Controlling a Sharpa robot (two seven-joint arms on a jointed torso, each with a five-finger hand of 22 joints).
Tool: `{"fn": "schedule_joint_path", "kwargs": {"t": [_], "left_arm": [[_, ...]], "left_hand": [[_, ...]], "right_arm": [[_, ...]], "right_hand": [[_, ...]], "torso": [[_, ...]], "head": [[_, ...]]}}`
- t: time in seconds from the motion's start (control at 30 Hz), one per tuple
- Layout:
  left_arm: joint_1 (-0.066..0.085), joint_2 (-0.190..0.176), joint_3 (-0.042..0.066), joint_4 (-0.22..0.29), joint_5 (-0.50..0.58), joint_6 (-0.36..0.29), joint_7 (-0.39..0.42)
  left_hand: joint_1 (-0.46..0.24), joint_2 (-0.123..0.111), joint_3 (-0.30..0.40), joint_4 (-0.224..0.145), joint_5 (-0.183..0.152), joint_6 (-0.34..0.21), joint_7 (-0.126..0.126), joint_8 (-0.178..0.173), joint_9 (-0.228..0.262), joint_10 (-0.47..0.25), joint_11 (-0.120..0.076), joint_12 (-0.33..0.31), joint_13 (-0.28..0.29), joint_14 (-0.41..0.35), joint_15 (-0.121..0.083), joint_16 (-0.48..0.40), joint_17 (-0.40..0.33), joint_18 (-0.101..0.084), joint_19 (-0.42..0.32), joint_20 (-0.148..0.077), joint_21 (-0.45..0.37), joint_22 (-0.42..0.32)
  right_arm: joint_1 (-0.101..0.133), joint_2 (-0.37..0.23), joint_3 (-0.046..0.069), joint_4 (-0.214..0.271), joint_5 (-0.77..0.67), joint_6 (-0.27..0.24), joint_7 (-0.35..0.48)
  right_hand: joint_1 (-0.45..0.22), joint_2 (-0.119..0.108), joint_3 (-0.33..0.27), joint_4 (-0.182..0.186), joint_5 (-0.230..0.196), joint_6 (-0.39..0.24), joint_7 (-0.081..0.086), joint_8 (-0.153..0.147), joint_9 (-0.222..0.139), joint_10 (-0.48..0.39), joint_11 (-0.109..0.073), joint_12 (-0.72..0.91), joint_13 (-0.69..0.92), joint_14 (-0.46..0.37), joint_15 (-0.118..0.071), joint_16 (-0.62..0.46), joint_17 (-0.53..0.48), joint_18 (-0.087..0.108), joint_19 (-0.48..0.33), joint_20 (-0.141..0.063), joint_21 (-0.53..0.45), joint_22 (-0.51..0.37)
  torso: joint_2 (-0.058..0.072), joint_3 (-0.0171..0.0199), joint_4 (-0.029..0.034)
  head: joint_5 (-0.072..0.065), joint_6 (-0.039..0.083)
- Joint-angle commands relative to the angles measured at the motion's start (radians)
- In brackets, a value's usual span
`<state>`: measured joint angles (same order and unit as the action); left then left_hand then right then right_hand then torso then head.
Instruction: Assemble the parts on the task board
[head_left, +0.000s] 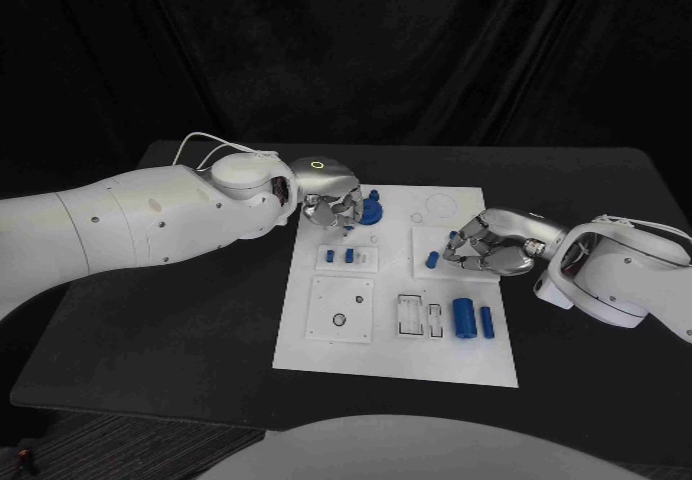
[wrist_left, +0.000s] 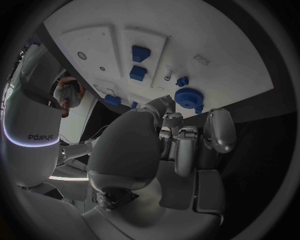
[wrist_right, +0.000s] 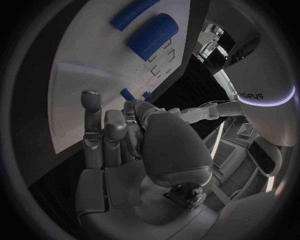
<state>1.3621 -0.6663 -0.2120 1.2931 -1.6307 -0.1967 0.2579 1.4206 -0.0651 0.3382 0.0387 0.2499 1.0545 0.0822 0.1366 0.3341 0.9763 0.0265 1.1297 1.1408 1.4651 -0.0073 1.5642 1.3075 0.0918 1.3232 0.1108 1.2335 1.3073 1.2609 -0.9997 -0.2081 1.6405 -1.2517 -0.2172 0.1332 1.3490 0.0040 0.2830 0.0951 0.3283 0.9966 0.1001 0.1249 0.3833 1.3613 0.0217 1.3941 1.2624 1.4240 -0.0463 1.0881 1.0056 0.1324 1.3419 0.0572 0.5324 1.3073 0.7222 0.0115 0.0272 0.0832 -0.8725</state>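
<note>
Head view showed the task board, a white plate in the middle of the frame, with blue parts scattered over it. A blue gear sat at the board's upper left, two small blue blocks on a raised panel just below it, a small blue peg to right of centre, and a large blue cylinder with a thinner blue cylinder beside it at the lower right. Several outlined slots near the lower middle of the board looked unfilled, so the assembly seemed to me only partly done, with most pieces not yet seated.

The left hand hung at the board's upper left corner, just beside the gear; the left wrist view showed its fingers curled in with nothing between them, short of the gear. The right hand lay over the board's right edge, near the peg; its fingers stood together over the plate, and whether they pinched anything I could not tell.

The board's lower half and lower edge lay open and free of the arms. The upper left corner was crowded by the left hand, and the right forearm lay close to the two cylinders.
</note>
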Motion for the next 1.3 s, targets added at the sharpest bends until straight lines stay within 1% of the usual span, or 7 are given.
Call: {"fn": "schedule_joint_path", "kwargs": {"t": [0.03,0.4,0.43,0.53,0.67,0.8,1.3], "left_arm": [[-0.002,-0.013,0.001,0.012,-0.001,-0.048,0.031],[-0.003,-0.042,0.000,0.028,-0.001,-0.032,0.023],[-0.003,-0.042,0.000,0.027,-0.001,-0.031,0.020],[-0.003,-0.040,0.000,0.024,-0.001,-0.025,0.012],[-0.003,-0.035,0.000,0.021,-0.001,-0.011,0.001],[-0.005,-0.030,0.000,0.017,-0.001,0.008,-0.010],[-0.027,-0.006,0.000,-0.017,-0.001,0.035,-0.030]], "left_hand": [[-0.006,0.006,-0.007,-0.002,0.004,-0.004,-0.002,0.002,0.002,-0.010,0.000,-0.007,-0.004,0.106,-0.007,0.007,0.263,-0.014,0.003,0.001,0.003,0.160],[-0.012,-0.007,-0.007,-0.001,-0.042,-0.065,-0.006,-0.024,-0.001,-0.130,-0.003,-0.119,-0.100,0.084,-0.009,-0.002,0.241,-0.008,-0.022,0.003,-0.026,0.151],[-0.004,-0.010,0.006,-0.001,-0.058,-0.090,-0.017,-0.041,-0.005,-0.229,-0.011,-0.245,-0.202,0.030,-0.017,-0.027,0.185,-0.002,-0.045,0.005,-0.055,0.143],[0.012,-0.033,0.044,0.002,-0.068,-0.111,-0.006,-0.064,-0.025,-0.181,-0.006,-0.437,-0.363,-0.100,-0.014,-0.117,0.025,0.011,-0.093,0.005,-0.126,0.124],[0.014,-0.057,0.065,0.016,-0.091,-0.130,0.007,-0.069,-0.059,-0.188,0.008,-0.697,-0.585,-0.124,0.000,-0.152,-0.033,0.016,-0.102,0.003,-0.167,0.118],[0.018,-0.069,0.062,0.021,-0.099,-0.118,0.000,-0.067,-0.080,-0.188,0.011,-0.827,-0.717,-0.140,-0.001,-0.172,-0.071,0.018,-0.101,0.001,-0.190,0.115],[0.033,-0.058,0.051,0.015,-0.082,-0.094,0.002,-0.064,-0.098,-0.151,0.014,-0.891,-0.811,-0.150,-0.002,-0.192,-0.109,0.018,-0.091,-0.003,-0.201,0.117]], "right_arm": [[-0.003,-0.002,0.000,0.002,0.000,0.007,-0.010],[-0.005,-0.002,0.000,0.001,0.000,0.008,-0.010],[-0.006,-0.002,0.000,0.001,0.000,0.008,-0.010],[-0.007,-0.002,0.000,0.001,0.000,0.008,-0.010],[-0.007,-0.004,0.000,0.002,0.000,0.008,-0.011],[-0.007,-0.004,0.000,0.002,0.000,0.008,-0.012],[-0.008,-0.003,0.000,0.002,0.000,0.008,-0.011]], "right_hand": [[0.008,-0.003,0.001,-0.006,0.004,-0.004,0.001,0.003,0.001,-0.006,-0.001,-0.005,-0.001,-0.001,-0.001,-0.006,-0.001,0.020,0.004,0.004,-0.004,0.057],[0.008,-0.003,0.001,-0.007,0.002,-0.004,0.001,0.003,0.002,-0.007,-0.001,-0.006,-0.002,-0.001,0.000,-0.006,-0.001,0.020,0.004,0.004,-0.004,0.057],[0.008,-0.003,0.001,-0.007,0.002,-0.004,0.001,0.003,0.002,-0.007,-0.001,-0.006,-0.002,-0.001,0.000,-0.006,-0.001,0.020,0.004,0.004,-0.004,0.057],[0.008,-0.003,0.001,-0.007,0.002,-0.004,0.001,0.003,0.002,-0.007,-0.001,-0.006,-0.002,-0.001,0.000,-0.006,-0.001,0.020,0.004,0.004,-0.004,0.057],[0.008,-0.003,0.001,-0.007,0.002,-0.004,0.001,0.003,0.002,-0.007,-0.001,-0.006,-0.002,-0.001,0.000,-0.006,-0.001,0.020,0.004,0.004,-0.004,0.057],[0.009,-0.004,0.001,-0.007,0.001,-0.003,0.001,0.004,0.002,-0.007,-0.001,-0.006,-0.002,-0.002,0.000,-0.007,-0.002,0.020,0.004,0.004,-0.004,0.058],[0.009,-0.004,0.001,-0.008,0.000,-0.001,0.001,0.005,0.003,-0.007,-0.001,-0.006,-0.002,-0.002,0.000,-0.007,-0.001,0.020,0.004,0.004,-0.004,0.058]], "torso": [[0.000,0.0009,-0.0004],[0.000,-0.0006,-0.0006],[0.000,-0.0006,-0.0001],[0.000,-0.0003,0.0010],[-0.001,0.0001,0.0015],[-0.001,-0.0008,-0.0008],[0.000,0.0013,-0.0024]], "head": [[-0.001,0.000],[0.004,0.000],[0.004,0.000],[0.002,0.000],[0.001,0.000],[0.002,0.000],[0.001,0.000]]}}
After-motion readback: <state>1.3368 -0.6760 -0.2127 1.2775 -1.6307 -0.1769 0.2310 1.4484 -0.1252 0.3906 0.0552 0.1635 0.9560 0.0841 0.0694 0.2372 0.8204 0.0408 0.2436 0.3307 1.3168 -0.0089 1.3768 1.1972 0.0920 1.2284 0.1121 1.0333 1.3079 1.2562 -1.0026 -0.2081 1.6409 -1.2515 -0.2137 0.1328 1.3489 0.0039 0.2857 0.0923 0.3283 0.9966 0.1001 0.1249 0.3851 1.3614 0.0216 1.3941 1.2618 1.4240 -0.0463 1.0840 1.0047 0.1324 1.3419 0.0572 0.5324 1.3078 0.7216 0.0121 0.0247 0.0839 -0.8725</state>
